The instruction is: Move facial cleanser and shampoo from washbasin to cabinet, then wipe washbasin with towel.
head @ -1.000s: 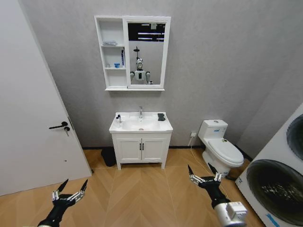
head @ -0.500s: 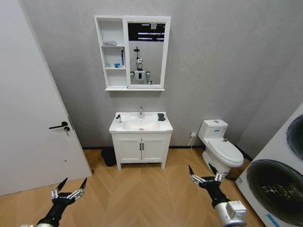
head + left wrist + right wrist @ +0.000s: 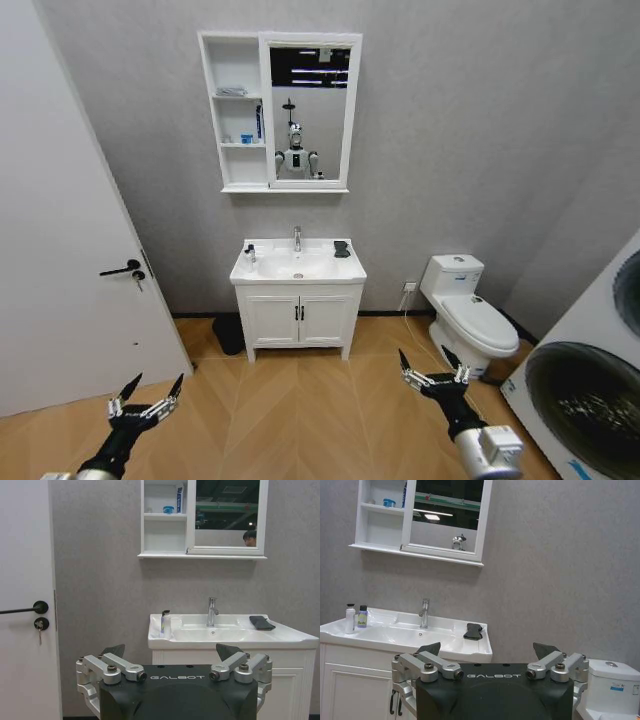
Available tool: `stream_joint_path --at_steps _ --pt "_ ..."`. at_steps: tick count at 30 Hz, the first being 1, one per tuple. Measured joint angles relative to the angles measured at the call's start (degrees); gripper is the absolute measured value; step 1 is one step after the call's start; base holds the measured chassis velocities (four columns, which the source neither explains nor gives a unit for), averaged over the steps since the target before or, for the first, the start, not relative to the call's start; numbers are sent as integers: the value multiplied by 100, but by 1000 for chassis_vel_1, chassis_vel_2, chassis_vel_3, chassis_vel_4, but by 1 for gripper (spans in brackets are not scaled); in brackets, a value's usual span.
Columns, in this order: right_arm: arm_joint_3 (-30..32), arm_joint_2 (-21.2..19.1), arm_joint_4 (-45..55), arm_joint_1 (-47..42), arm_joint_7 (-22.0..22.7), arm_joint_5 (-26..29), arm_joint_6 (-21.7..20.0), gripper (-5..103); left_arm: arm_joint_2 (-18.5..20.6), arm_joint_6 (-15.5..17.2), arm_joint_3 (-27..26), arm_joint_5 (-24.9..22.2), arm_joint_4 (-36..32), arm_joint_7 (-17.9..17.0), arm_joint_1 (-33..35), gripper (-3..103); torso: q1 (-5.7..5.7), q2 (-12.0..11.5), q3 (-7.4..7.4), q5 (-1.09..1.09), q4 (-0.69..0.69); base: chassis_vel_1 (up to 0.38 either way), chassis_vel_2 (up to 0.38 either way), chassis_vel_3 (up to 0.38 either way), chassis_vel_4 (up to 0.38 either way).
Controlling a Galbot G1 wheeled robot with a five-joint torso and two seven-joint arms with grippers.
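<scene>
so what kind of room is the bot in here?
A bathroom, most likely a mock-up or test one. A white washbasin with a chrome tap sits under a wall-hung mirror cabinet, a toilet stands to its right, and a front-loading washing machine is at the far right.

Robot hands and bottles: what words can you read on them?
"GALBOT" on the left gripper, on its black body.
"GALBOT" on the right gripper, same place.
The purple bottle on the washbasin has a label too blurred to read.
The toilet sticker is too small to read.
</scene>
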Motion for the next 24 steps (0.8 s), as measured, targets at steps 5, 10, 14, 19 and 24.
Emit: stream_joint_path --at_steps 5,10,14,19,24 --pt "17 -11 1 -29 -2 0 40 100 -42 -20 -43 -11 -41 21 3 100 3 -1 1 0 0 -216 229 243 -247" --pt "17 -15 3 -50 -4 9 64 100 -67 -41 -45 0 -68 30 17 100 2 0 0 -1 0 -259 277 278 -260" --pt "15 -13 3 -80 -4 13 91 100 -92 -115 -37 22 -81 29 51 100 3 -2 1 -1 0 -278 309 271 -278" --pt "9 -16 -30 -97 -19 13 124 100 -125 -111 -51 44 -109 27 51 100 5 -3 2 1 0 -271 275 265 -280" --pt "10 -49 -53 -72 -25 19 137 100 -160 -56 -55 74 -152 27 21 100 1 -1 0 1 0 -268 274 272 -257"
